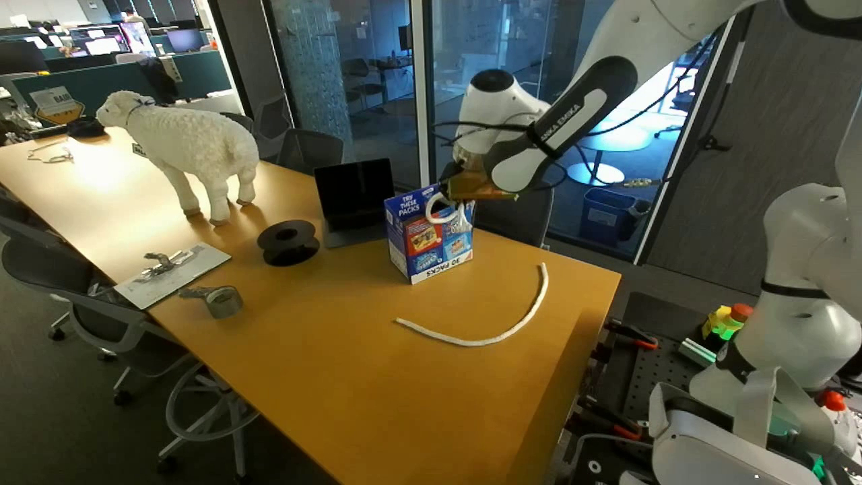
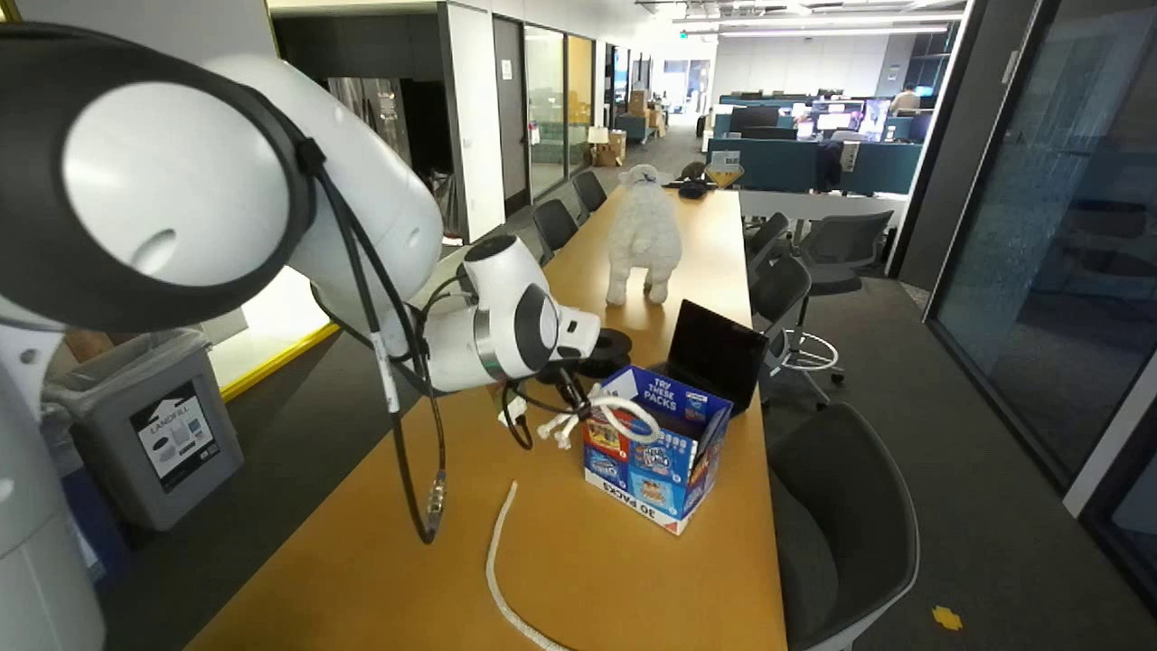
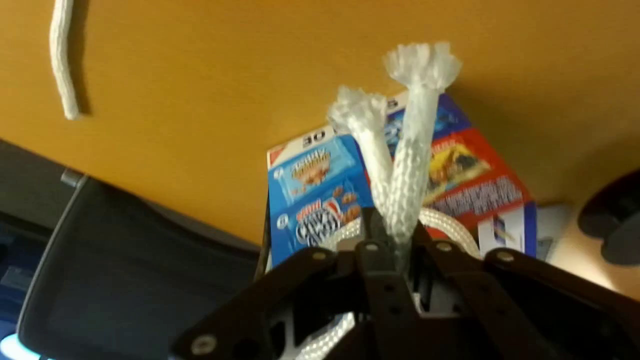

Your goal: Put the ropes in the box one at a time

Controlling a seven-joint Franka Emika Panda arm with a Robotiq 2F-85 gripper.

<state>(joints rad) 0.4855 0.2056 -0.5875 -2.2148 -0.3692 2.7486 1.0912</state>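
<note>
The fingers (image 3: 375,262) are clamped on the looped rope (image 3: 410,172): in the wrist view two frayed ends stick out at 12 o'clock from the grip, with more cord curving out on both sides. It hangs clear of the worktop (image 1: 377,391).

The box (image 2: 646,470) stands on the worktop, 30 PACKS print upside down, top gaping. Inside is dark in an exterior view; can't make out contents. The looped rope overlaps the upper part of the box in both exterior views; can't tell if it's above the opening or in front of the wall, or touching.

The loose rope (image 1: 465,343) lies on the worktop in a wide curve, outside the box, at its 5 o'clock in an exterior view. From the box there: black laptop (image 1: 353,195) at 10, just beside; black spool (image 1: 288,244) at 9; grey tape roll (image 1: 225,303) between 8 and 9, well apart; white toy sheep (image 1: 195,148) standing between 9 and 10.

Other containers: grey bin (image 2: 116,434) marked LANDFILL at the box's 9 o'clock in an exterior view, clear bag (image 2: 149,351) over its rim, contents hidden; blue bin (image 1: 598,234) at the box's 3 o'clock in an exterior view, contents not visible.
</note>
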